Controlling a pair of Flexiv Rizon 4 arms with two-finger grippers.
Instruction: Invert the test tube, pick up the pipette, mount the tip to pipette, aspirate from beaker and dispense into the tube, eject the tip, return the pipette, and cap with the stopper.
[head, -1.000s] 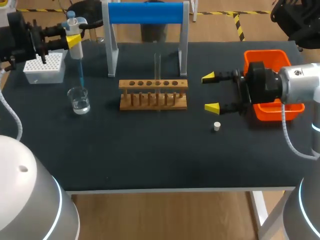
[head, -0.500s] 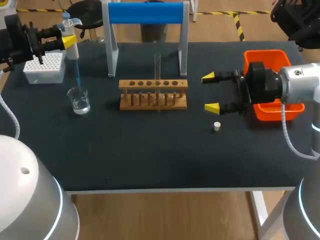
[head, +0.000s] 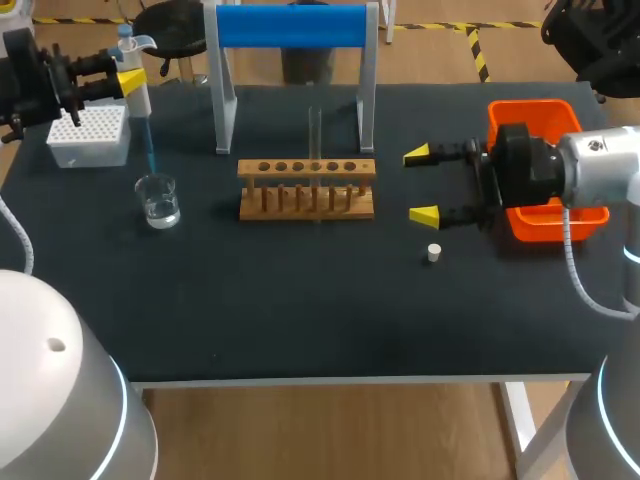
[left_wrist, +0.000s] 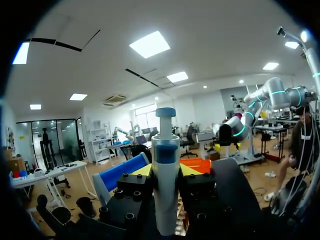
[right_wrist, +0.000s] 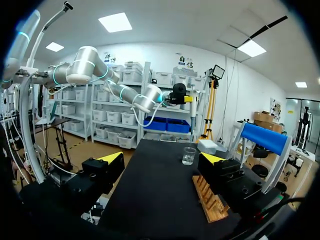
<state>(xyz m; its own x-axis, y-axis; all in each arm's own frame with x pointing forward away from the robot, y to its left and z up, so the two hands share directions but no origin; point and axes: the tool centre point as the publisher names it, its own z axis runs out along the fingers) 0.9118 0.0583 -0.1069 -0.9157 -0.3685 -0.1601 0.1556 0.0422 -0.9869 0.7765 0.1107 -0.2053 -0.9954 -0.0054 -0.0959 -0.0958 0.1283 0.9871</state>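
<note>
**Pipette held upright, left of the rack**

The left gripper (head: 128, 80) is clamped on the pipette (head: 139, 100), well left of the rack (head: 306, 188). The pipette's long axis is vertical, with the plunger up and the blue tip (head: 150, 150) pointing down at the beaker (head: 159, 200). The tube (head: 315, 130) stands upright in the rack. Right of the rack, the right gripper (head: 420, 185) has its fingers apart, and the stopper (head: 434, 253) lies near it. The table (head: 300, 320) is dark.

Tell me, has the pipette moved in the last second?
Yes. The pipette sank a little and drifted toward the white tip box.
</note>
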